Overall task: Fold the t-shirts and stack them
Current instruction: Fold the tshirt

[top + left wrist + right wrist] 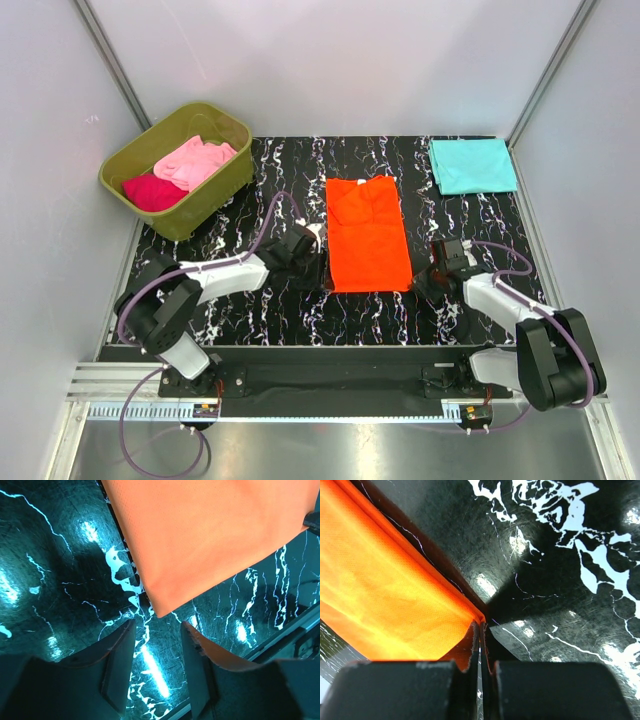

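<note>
**Top view.** We see the orange t-shirt (368,235) lying flat near the middle of the black marbled table (280,310), folded to a long rectangle with its collar at the far end. The teal t-shirt (472,165) lies folded at the far right corner of the table, well apart from the orange one. The olive-green tub (208,205) stands at the far left and holds the pink t-shirt (195,160) and the magenta t-shirt (153,190), both crumpled. The left gripper (316,262) sits at the near left corner of the orange t-shirt, and the right gripper (424,276) sits at its near right corner. From this height we cannot read how either pair of jaws stands.

**Left wrist view.** Here we see what the top view hides. The left gripper (156,630) is partly open, its two fingers (120,660) apart with only bare table between them. The corner of the orange t-shirt (200,535) lies just beyond the fingertips. It is not between them, so this gripper holds nothing.

**Right wrist view.** The right gripper (480,630) has its jaws pressed fully together. The corner of the orange t-shirt (385,595) runs straight into the seam between the fingertips, and the hem appears pinched there. A doubled edge of the cloth runs away to the upper left, which is not visible from above.
</note>
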### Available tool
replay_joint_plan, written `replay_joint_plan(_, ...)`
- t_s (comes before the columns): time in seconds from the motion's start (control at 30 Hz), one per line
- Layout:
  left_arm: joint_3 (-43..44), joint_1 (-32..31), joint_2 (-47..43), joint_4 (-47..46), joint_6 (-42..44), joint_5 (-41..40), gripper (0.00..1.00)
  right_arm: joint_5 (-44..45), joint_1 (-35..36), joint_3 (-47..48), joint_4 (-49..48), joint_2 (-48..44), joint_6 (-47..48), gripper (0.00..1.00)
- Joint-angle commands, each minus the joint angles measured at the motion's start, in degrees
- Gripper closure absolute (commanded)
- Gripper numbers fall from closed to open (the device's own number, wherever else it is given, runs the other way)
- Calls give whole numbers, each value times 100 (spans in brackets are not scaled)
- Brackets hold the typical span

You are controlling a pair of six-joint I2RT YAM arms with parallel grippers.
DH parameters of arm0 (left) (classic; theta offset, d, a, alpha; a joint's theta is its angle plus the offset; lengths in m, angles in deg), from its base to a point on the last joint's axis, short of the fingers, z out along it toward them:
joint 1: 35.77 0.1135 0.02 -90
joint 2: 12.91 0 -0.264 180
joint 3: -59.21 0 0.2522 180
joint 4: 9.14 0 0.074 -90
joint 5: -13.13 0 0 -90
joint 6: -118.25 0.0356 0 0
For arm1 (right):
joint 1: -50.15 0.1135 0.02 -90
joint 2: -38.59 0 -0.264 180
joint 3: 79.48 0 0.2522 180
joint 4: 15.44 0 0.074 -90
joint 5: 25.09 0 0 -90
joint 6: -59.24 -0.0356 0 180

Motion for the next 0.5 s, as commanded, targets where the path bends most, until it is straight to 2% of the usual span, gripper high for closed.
replay_joint_plan(0.0,-88,-31,141,-383,-392,138,55,-7,-4,-98,-152,-216,74,100)
replay_joint_plan(0.2,-299,-31,396,-753,-938,271,61,-25,-4,-212,-152,-444,56,100)
replay_joint_plan(0.4,-282,-39,476,-770,-973,235,62,-25,-4,-283,-161,-559,56,100)
replay_joint_plan(0.47,-282,-39,467,-770,-974,235,66,-34,-4,-283,-170,-603,56,100)
